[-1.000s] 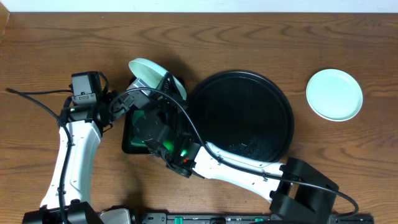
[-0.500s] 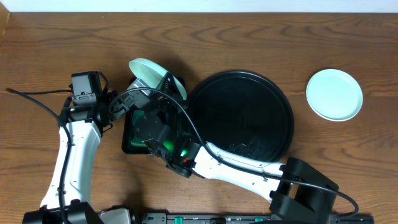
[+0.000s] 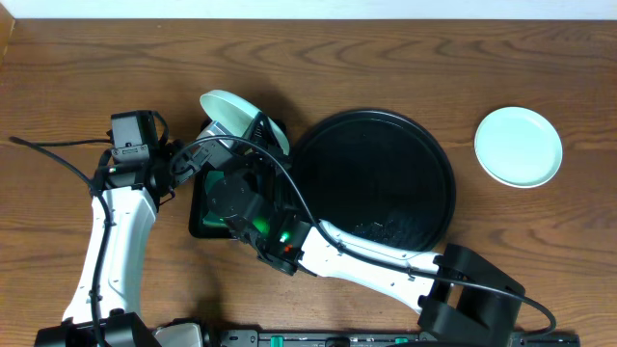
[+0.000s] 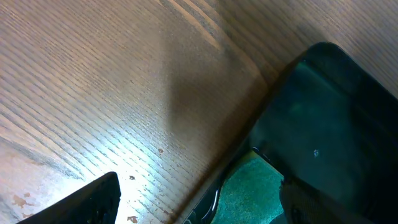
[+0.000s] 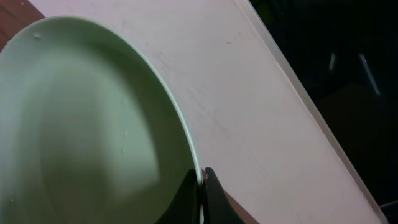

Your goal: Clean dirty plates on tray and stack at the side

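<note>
A pale mint green plate (image 3: 229, 109) hangs tilted above the table, just left of the round black tray (image 3: 371, 178). My right gripper (image 3: 258, 127) is shut on this plate's rim. In the right wrist view the plate (image 5: 81, 124) fills the left side, and the two fingers pinch its edge at the gripper (image 5: 201, 182). My left gripper (image 3: 196, 164) is beside the held plate, open and holding nothing. In the left wrist view the left gripper (image 4: 205, 208) spans wood and a green sponge (image 4: 249, 186). A second mint plate (image 3: 519, 146) lies flat on the table at the far right.
A small rectangular black tray (image 3: 200, 220) holding the green sponge sits under both grippers, left of the round tray. The right arm (image 3: 366, 255) crosses the front of the table from its base at the bottom right. The left arm (image 3: 111, 231) runs along the left side.
</note>
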